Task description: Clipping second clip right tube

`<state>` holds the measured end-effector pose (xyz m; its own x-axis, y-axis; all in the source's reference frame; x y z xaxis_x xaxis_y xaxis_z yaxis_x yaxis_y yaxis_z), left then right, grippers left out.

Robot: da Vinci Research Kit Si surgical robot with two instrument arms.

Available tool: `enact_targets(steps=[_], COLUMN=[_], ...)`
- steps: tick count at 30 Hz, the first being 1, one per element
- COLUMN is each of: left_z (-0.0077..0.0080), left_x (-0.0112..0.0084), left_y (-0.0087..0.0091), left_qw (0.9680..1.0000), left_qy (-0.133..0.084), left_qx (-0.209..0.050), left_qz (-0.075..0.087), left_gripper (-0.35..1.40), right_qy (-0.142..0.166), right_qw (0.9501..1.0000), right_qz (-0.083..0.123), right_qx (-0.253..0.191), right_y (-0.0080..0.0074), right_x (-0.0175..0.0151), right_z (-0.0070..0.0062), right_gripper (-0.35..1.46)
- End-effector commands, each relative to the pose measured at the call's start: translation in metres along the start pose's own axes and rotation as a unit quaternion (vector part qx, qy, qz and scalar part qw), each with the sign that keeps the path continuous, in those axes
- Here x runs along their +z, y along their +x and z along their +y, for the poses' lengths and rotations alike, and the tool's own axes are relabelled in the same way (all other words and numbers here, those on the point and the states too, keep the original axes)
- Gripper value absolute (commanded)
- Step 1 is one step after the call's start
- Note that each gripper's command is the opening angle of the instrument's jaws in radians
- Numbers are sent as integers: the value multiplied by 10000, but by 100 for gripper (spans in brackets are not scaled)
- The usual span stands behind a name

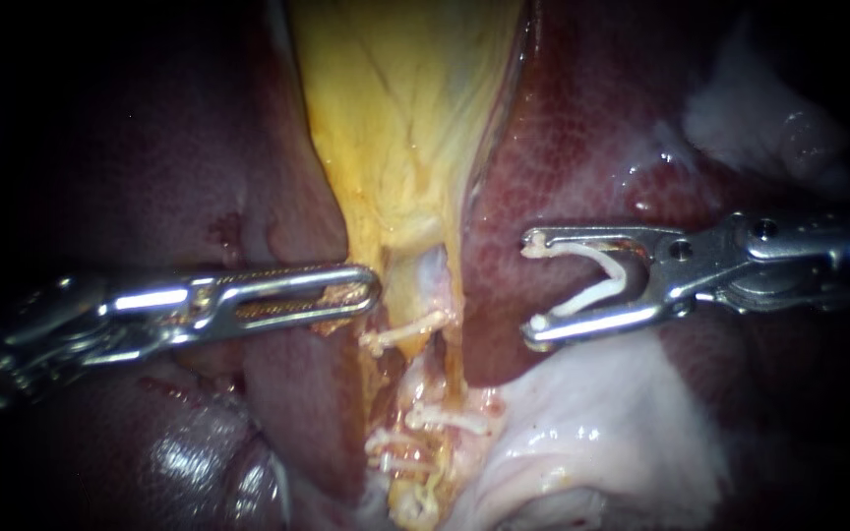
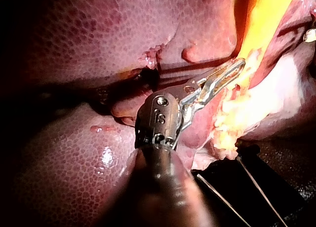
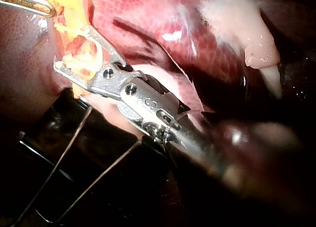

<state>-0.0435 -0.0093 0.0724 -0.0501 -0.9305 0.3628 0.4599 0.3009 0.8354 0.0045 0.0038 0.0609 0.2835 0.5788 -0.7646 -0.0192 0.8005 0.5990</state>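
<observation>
**A:** Endoscope view first. What is the right instrument (image 1: 528, 288) carrying?

**B:** Its jaws stand wide apart with a white clip (image 1: 602, 280) seated between them, one end at each jaw tip.

**A:** And the tube?

**B:** The pale tube (image 1: 432, 280) lies straight ahead of those tips, apart from them, with bare liver (image 1: 492, 295) in between. It runs crosswise to the jaws, so the clip's mouth faces it broadside. A fitted clip (image 1: 405, 332) already crosses it. The left instrument (image 1: 366, 287) is nearer, just beside the tube on its far side.

**A:** Left wrist view?

**B:** The left instrument's (image 2: 237, 66) tip meets the yellow tissue (image 2: 261, 19). I can't pick out the tube there.

**A:** Right wrist view?

**B:** The right instrument (image 3: 71, 47) gapes just as wide. Ragged yellow tissue (image 3: 74, 0) shows ahead through the gap, but I can't tell whether it touches. The left instrument (image 3: 47, 11) sits beyond.
</observation>
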Motion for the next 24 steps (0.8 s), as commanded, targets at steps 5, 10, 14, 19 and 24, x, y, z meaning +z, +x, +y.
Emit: enact_targets(steps=[5, 10, 14, 19, 24], left_z=[-4, -9, -11, -12, -14], left_x=[-27, -72, -92, -96, -96], left_y=[-19, -56, -67, -66, -65], left_qw=[10000, 9997, 9994, 9993, 9993], left_qy=[19, -46, -70, -78, -85], left_qx=[-49, -169, -244, -245, -244], left_qz=[28, -169, -255, -259, -264], left_gripper=[-35, -35, -35, -35, -35], right_qy=[21, 104, 189, 162, 122], right_qw=[10000, 9998, 9989, 9975, 9963], right_qz=[-3, -184, -365, -551, -692], right_qx=[-27, -10, 213, 402, 501], right_y=[-8, -41, -87, -129, -156], right_x=[4, 28, 61, 95, 121], right_z=[-2, -3, 3, 20, 35], right_gripper=[60, 60, 60, 60, 60])
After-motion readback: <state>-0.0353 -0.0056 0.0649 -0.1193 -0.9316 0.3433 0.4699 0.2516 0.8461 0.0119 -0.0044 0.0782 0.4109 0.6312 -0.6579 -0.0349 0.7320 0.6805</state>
